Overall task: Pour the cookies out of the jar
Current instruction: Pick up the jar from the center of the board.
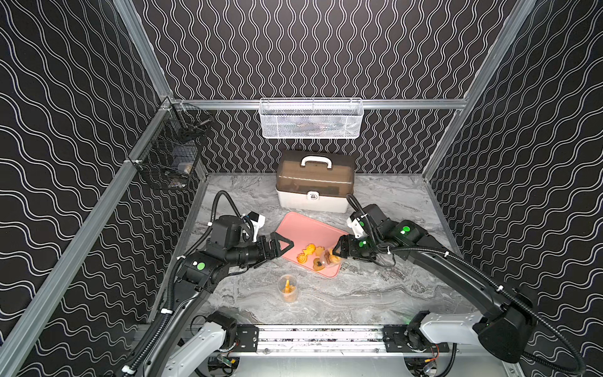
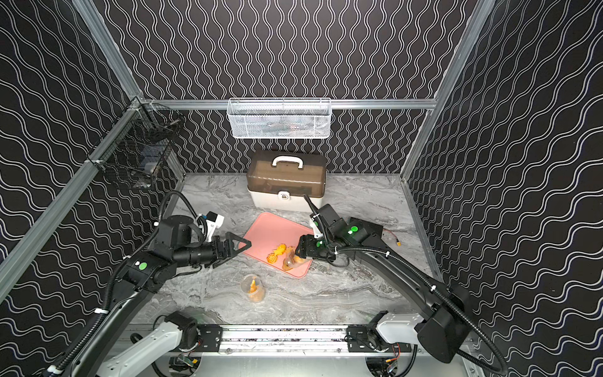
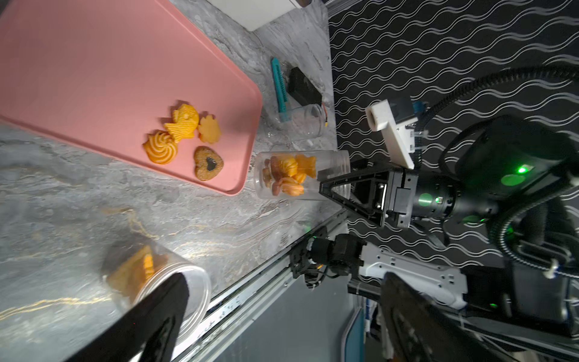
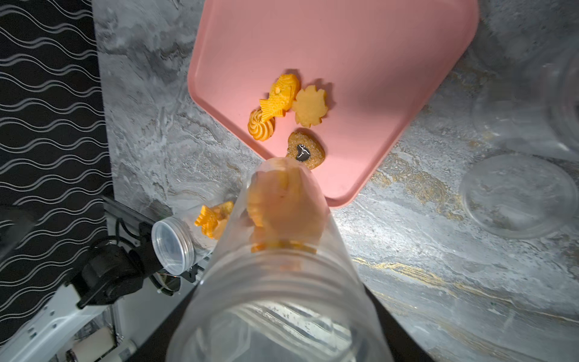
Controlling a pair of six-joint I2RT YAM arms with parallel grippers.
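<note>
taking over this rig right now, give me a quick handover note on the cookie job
Left gripper: open, empty, hovering at the left edge of the pink tray.
Right gripper: shut on a clear jar, tipped on its side at the tray's near corner. The cookies inside are bunched at the end away from the gripper.
Done: four cookies lie on the tray.
Left: empty the held jar onto the tray. A second jar with cookies, lid off, sits on the table in front of the tray, untouched.
</note>
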